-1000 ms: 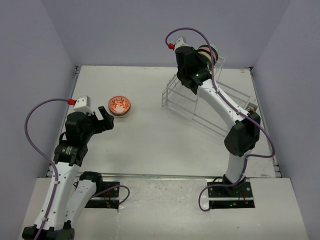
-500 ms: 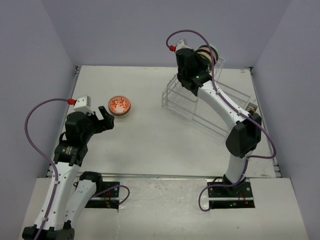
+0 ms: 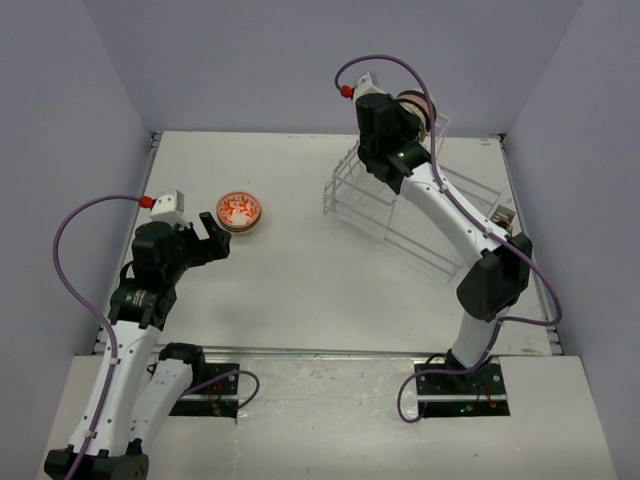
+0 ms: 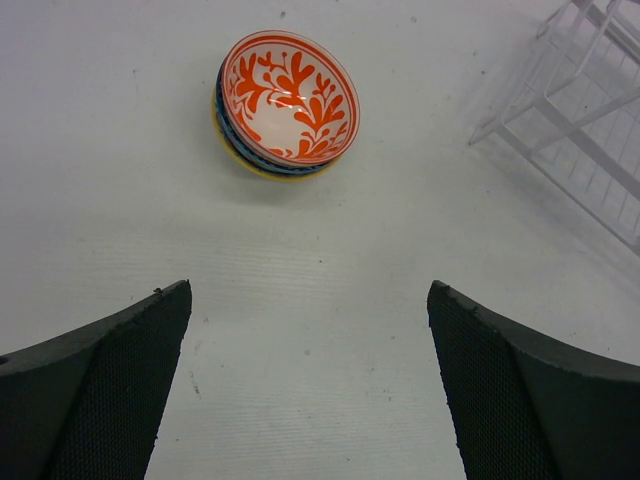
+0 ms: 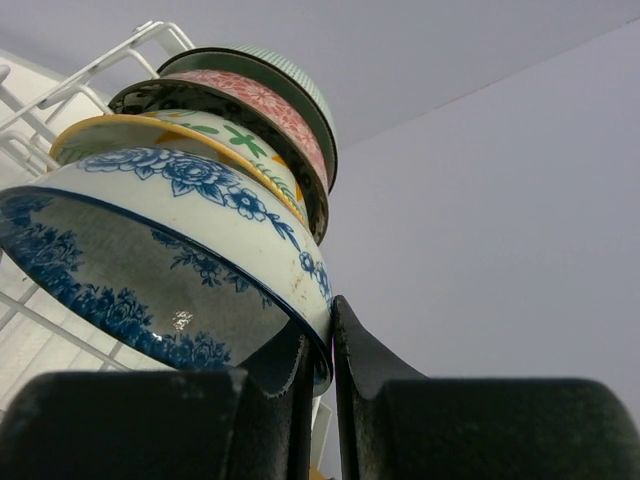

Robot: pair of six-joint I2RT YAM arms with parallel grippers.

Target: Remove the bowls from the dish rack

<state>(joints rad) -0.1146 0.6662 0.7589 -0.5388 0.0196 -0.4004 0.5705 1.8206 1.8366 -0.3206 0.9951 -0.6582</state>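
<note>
Nearest the bases, at about eight o'clock on the desk [image 3: 300, 290], the left end effector [image 4: 308, 292] hangs released, its jaws wide apart and holding nothing. Its camera looks at the unloaded stack [image 4: 285, 105] just ahead at ten o'clock. An orange-floral bowl sits on top, with blue and yellow rims showing beneath it, so I judge at least three bowls are already out. Farther off, from two o'clock round to three, stands the dish rack [image 3: 420, 215], its long lower section bare as far as the overhead view shows. At the rack's far raised end the right end effector [image 5: 322, 325] is clenched on the rim of a blue-flowered bowl [image 5: 170, 260], one finger inside the lip and one outside. Behind that bowl at least three more bowls [image 5: 250, 120] stand on edge, packed closely together, so roughly half the job seems left. The rack wires flanking the row and the tight neighbour behind may snag the lift. A small brownish thing [image 3: 503, 213] at the three o'clock edge is too small to name.
</note>
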